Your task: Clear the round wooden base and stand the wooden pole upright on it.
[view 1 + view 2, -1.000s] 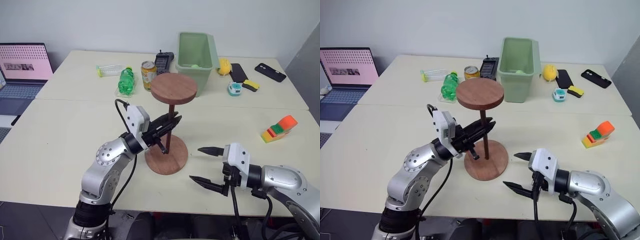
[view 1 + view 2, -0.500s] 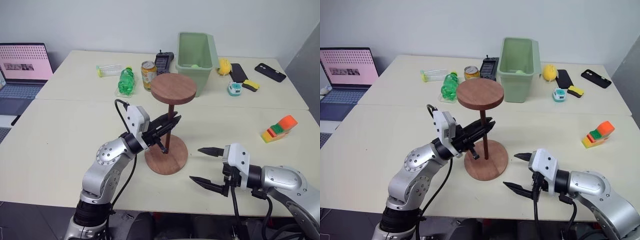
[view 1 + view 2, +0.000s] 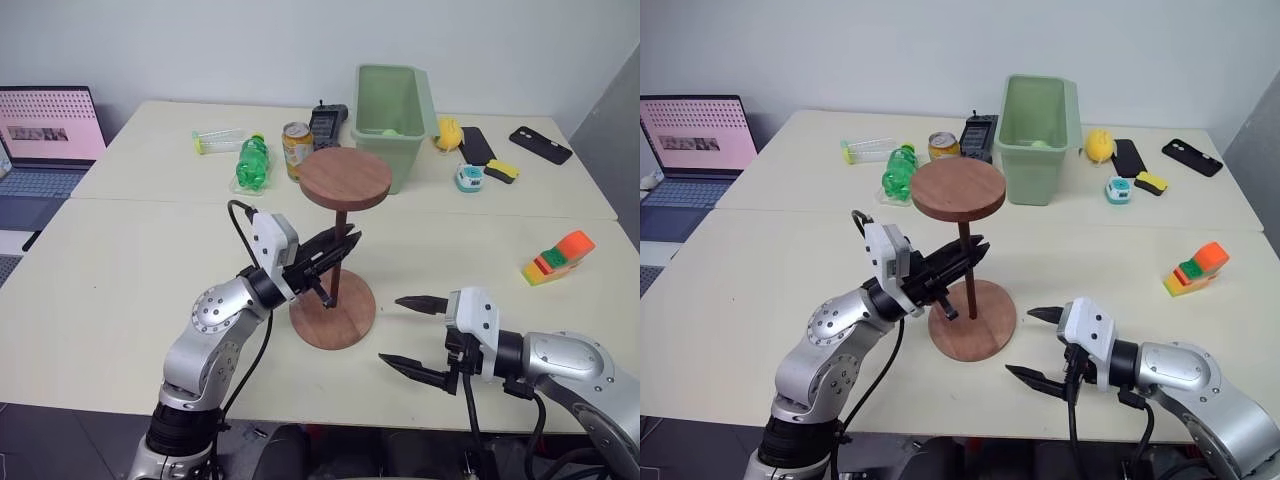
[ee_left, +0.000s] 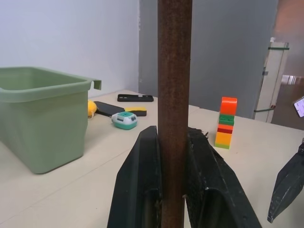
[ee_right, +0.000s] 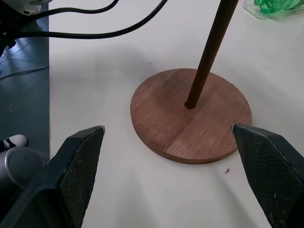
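At desk centre, the wooden pole (image 3: 340, 250) stands upright with its lower end in the centre hole of the round wooden base (image 3: 333, 311), its fixed disc end up top. Comparing with a second ago, I see almost nothing changed: the pole's disc top sits a hair differently, maybe a slight straightening, otherwise same pose. Both arms haven't moved.

My left gripper (image 3: 338, 250) pinches the pole's shaft about midway up, jaws clamped either side of it; the left wrist view shows the black fingers (image 4: 142, 190) pressed tight on the rod. My right gripper (image 3: 412, 335) hangs just beside the base on the right, jaws spread wide, holding nothing, not touching the base.

The base is clear of other things; it lies flat on the desk (image 3: 130, 270). Green bin (image 3: 392, 110), green bottle (image 3: 251, 162), can (image 3: 297, 148) and the toy block (image 3: 558, 257) are all well apart from it.

My read: the placement looks essentially done and I'm holding steady to check it. What's left is letting go with the left. Risk, as I judge it: the pole is top-heavy and the fit in the hole looks shallow, so a jerky release could tip it.
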